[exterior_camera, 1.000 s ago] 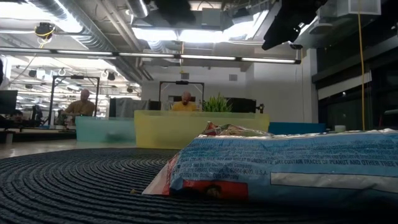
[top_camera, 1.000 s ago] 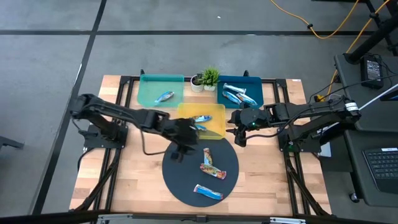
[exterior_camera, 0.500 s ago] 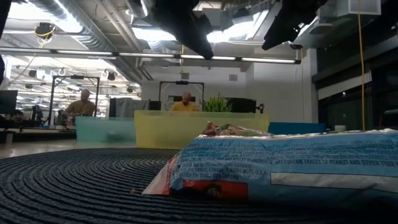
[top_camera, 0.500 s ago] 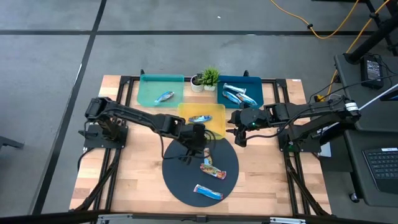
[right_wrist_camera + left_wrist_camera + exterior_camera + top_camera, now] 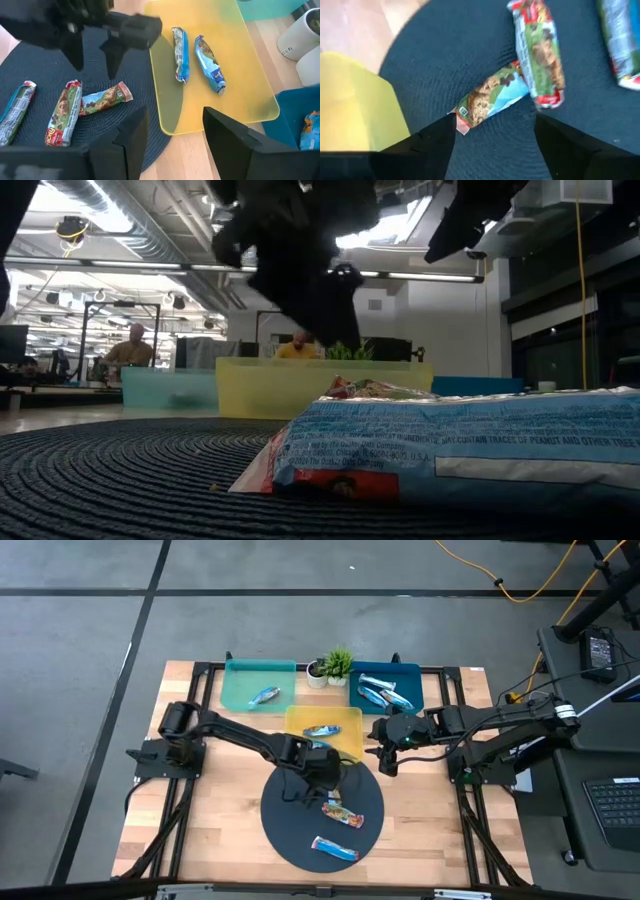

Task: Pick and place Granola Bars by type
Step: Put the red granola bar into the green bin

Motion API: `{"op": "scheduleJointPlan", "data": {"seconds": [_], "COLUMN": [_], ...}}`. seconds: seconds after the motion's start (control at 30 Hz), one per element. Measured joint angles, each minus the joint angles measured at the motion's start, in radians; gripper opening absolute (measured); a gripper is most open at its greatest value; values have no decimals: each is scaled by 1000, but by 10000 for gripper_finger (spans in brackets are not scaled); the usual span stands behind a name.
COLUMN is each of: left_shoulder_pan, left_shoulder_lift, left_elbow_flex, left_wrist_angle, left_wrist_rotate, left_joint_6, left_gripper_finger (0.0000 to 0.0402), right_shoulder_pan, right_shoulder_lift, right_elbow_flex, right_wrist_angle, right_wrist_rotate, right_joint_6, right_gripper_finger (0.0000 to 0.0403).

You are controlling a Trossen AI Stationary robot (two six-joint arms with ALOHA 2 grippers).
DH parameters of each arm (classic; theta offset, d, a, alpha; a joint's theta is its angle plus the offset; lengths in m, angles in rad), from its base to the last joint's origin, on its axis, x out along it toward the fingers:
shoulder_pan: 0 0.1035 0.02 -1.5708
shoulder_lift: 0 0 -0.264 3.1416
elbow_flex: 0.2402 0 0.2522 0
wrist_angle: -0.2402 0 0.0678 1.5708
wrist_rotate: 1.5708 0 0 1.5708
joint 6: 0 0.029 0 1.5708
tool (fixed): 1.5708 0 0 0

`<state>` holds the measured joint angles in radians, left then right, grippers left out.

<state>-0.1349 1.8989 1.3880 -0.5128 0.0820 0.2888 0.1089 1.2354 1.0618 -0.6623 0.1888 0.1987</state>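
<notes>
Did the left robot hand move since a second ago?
Yes. The left gripper came down lower over the dark round mat, fingers open above the bars.

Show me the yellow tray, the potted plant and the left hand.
yellow tray (image 5: 250, 85): right wrist view, bare floor of the tray.
potted plant (image 5: 338, 663): high view, green leaves.
left hand (image 5: 95, 57): right wrist view, between its fingertips.

Bright, even overhead light falls on the table (image 5: 220, 830) with soft shadows, ceiling strips (image 5: 300, 272) glare in the low view, the left wrist view is motion-blurred, and the near mat (image 5: 120, 480) looks soft.
</notes>
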Motion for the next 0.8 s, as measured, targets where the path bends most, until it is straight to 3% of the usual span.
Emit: {"op": "scheduleJointPlan", "data": {"seconds": [0.8], "left_shoulder_pan": [0], "left_shoulder_lift": [155], "left_elbow_flex": [0], "left_wrist_angle": [131], "left_wrist_rotate": [-7], "left_joint_6": [85], "left_gripper_finger": [252], "right_shoulder_pan": [0], "right_shoulder_lift": [0], "right_elbow_flex": [0], "right_wrist_angle": [-17], "right_wrist_rotate": [-8], "right_joint_6": [9], "right_gripper_finger": [190]}}
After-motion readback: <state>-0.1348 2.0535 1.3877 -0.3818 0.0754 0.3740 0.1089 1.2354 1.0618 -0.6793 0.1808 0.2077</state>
